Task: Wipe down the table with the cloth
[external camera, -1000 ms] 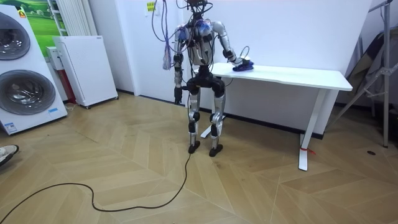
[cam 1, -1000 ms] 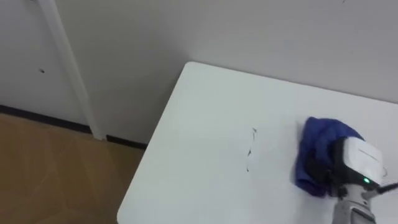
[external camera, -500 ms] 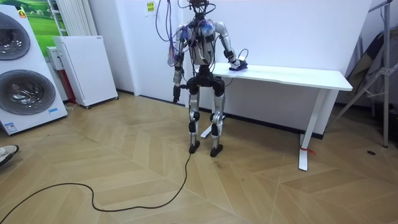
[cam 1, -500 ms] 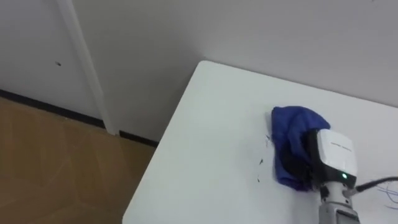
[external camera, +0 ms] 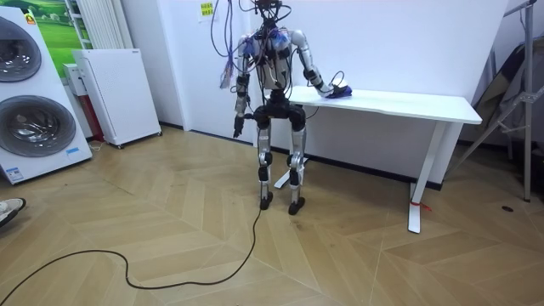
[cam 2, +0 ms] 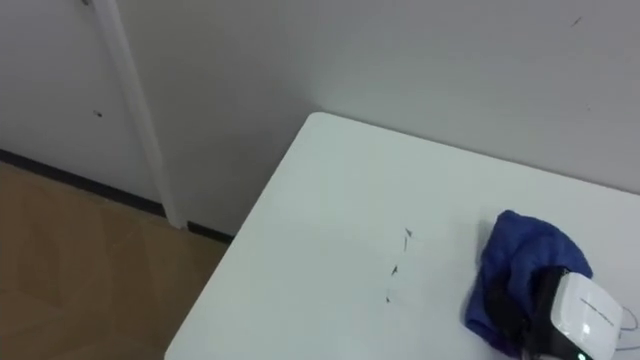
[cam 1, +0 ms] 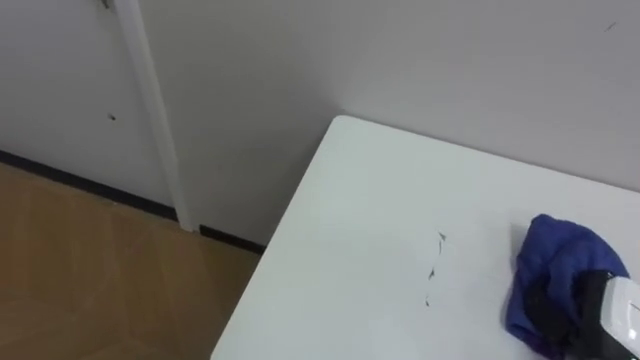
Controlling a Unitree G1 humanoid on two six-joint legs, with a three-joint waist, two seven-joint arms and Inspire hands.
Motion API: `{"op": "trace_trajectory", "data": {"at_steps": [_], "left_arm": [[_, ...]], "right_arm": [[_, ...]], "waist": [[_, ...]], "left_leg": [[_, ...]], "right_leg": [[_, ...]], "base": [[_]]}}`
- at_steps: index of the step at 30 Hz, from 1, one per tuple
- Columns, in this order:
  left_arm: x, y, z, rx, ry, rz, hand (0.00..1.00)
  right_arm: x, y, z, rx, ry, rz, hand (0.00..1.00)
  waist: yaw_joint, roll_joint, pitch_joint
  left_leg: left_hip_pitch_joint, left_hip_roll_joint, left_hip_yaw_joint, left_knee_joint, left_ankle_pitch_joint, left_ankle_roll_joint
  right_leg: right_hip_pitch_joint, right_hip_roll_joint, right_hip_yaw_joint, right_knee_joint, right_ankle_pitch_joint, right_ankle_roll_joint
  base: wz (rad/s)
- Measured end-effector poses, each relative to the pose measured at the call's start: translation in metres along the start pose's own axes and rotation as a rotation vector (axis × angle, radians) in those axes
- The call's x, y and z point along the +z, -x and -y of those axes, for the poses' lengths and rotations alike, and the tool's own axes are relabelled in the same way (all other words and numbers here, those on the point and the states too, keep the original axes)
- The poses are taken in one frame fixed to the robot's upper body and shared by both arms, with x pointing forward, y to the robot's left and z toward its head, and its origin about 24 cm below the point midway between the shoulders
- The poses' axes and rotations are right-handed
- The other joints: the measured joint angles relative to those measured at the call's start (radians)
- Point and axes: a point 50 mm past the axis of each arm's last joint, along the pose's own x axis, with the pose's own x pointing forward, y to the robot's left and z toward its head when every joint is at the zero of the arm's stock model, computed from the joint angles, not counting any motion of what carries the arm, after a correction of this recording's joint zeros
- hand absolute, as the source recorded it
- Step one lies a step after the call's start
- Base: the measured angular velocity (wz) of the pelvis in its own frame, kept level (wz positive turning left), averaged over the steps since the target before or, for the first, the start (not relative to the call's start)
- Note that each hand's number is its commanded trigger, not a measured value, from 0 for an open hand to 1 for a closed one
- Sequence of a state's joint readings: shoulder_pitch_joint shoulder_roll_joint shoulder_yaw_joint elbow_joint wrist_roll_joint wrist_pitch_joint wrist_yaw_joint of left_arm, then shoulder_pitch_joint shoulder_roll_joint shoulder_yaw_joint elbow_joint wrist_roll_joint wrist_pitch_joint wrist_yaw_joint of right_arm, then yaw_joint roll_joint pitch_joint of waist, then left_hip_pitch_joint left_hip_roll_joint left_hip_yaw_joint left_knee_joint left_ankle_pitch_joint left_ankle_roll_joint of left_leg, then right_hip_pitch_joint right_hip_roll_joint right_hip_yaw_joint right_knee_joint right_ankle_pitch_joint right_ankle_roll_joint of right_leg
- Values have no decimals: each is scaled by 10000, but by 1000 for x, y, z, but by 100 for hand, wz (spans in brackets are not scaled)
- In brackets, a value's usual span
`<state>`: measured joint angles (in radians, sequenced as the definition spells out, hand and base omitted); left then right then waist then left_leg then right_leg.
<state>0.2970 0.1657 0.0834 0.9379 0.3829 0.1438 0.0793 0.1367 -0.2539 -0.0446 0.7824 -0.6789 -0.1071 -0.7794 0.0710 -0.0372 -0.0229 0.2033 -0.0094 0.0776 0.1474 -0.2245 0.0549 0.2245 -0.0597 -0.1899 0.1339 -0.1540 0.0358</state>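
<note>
So the robot's standing at the end of the white table (cam 1: 380,220) that's on the room view's left, facing the wall behind it, with its right arm stretched out over the tabletop. The blue cloth (cam 1: 555,250) is bunched up on the table, back from the front edge and well in from the table's left corner. The right hand (cam 1: 565,300) is planted on top of it, on the cloth's near side. The dark fingers are sunk into the folds, so I honestly can't tell if it's actually gripping the cloth or just pressing down flat on it. On the bare tabletop, between the cloth and the table's left edge, there's a little string of small dark marks (cam 1: 432,272), and the cloth isn't touching them, though they're close by. The left hand (external camera: 239,129) hangs down by the robot's side, below tabletop height and off the table's end. It's too small to make out what its fingers are doing. Past the table's left corner you get the wood floor (cam 1: 90,270) and a white upright strip (cam 1: 150,110) running up the wall. Well away from the table, over on the room view's left, there's a white cabinet (external camera: 119,93) and a washing machine (external camera: 30,102) against the wall.
</note>
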Motion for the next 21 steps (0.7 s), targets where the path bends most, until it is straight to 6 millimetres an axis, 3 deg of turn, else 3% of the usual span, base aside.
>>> {"op": "trace_trajectory", "data": {"at_steps": [5, 9, 10, 11, 14, 17, 21], "left_arm": [[13, -1, 12, -351, -193, 159, 0], [13, -1, 16, -575, 237, 87, 0], [11, 0, 18, -641, 378, -15, 0], [11, 0, 19, -662, 384, -24, 0], [-2, 4, 25, -834, 364, -269, 0], [-13, 6, 26, -847, 544, -599, 0], [-23, 5, 12, -348, 1272, -857, 0]], "right_arm": [[51, -19, -6, 801, -14, 708, 100], [94, -17, -6, 1581, 346, 2370, 100], [103, -15, -5, 1599, 289, 2719, 100], [104, -15, -5, 1559, 324, 2826, 100], [99, -17, -3, 1469, 174, 2943, 100], [77, -14, -4, 1131, -255, 2754, 100], [25, -3, 5, 1, -690, 1112, 100]], "waist": [[230, 56, 30], [546, 75, 123], [551, 75, 208], [547, 65, 220], [390, 62, 241], [94, 43, 244], [-49, 40, 127]], "left_leg": [[-148, 55, -161, 65, -33, -30], [-366, 182, -331, 63, 13, -189], [-415, 195, -444, 62, 40, -235], [-469, 194, -513, 68, 49, -251], [-826, 237, -675, 258, 61, -337], [-887, 173, -800, 360, 60, -346], [-854, 92, -530, 375, 91, -292]], "right_leg": [[-343, 170, -34, 30, 60, -85], [-675, 423, -57, 72, 171, -270], [-689, 455, -127, 71, 155, -313], [-718, 455, -194, 67, 130, -354], [-875, 486, -441, 22, 101, -410], [-780, 417, -567, -28, -25, -438], [-583, 162, -572, -26, -259, -249]], "base": [[-48], [-19], [19], [28], [26], [41], [47]]}}
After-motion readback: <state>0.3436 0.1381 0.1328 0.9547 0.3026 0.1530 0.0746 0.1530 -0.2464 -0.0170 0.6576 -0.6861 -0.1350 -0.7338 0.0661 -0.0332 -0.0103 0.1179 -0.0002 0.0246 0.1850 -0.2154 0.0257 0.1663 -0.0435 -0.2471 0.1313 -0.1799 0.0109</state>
